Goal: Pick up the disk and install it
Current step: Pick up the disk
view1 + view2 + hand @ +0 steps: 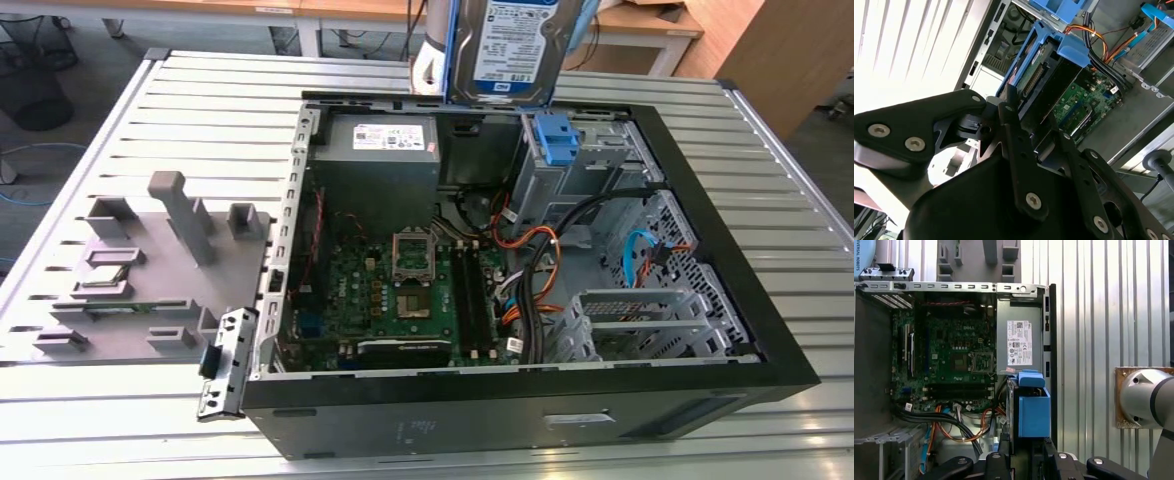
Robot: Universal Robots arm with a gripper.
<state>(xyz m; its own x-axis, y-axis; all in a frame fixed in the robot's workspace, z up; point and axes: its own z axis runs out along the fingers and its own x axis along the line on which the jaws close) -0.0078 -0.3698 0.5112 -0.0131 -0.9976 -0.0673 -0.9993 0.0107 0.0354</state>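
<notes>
Pincer [1036, 120] closed on disk [514, 50], fingers [1015, 150] on either side. Blue-framed end points down, likely so it can slide in. Disk upright in air above far end of open computer case [467, 425], between power supply [378, 150] and drive cage [587, 175] in exterior view. Case lies on side on slatted counter [200, 100], insides reachable from above. Writing: white-and-blue label on disk, white sticker on power supply, print left unread.

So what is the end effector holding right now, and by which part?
The disk, gripped at its upper end by the end effector; the rest hangs above the open computer case.
</notes>
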